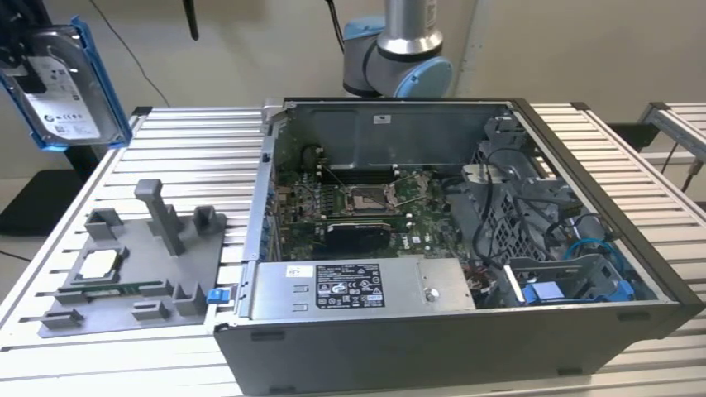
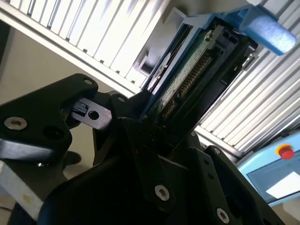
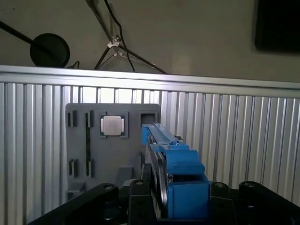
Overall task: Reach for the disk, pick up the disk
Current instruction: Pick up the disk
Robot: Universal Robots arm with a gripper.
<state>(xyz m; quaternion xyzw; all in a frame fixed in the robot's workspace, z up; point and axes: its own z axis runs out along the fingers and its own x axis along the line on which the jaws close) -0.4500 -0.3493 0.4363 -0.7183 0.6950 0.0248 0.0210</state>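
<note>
The disk [image 1: 69, 87], a silver-grey drive with a white label in a blue caddy, hangs upright in the air above the table's far corner at the exterior view's left. My gripper [image 1: 25, 62] is shut on it from the side, its dark body partly cut off by the picture's edge. In the second wrist view the disk [image 2: 187, 75] shows edge-on, its connector row visible, clamped between the black fingers [image 2: 140, 140]. In the first wrist view the disk's [image 3: 176, 173] blue caddy edge sticks out from the gripper [image 3: 161, 206], high over the grey fixture.
A grey fixture plate [image 1: 132, 265] with posts and a small square chip [image 1: 97, 265] lies on the slatted table [image 1: 165, 141]. An open computer case [image 1: 441, 248] stands at the middle and right. The arm's base [image 1: 398, 58] is behind it. A red button [image 2: 285, 151] sits off the table.
</note>
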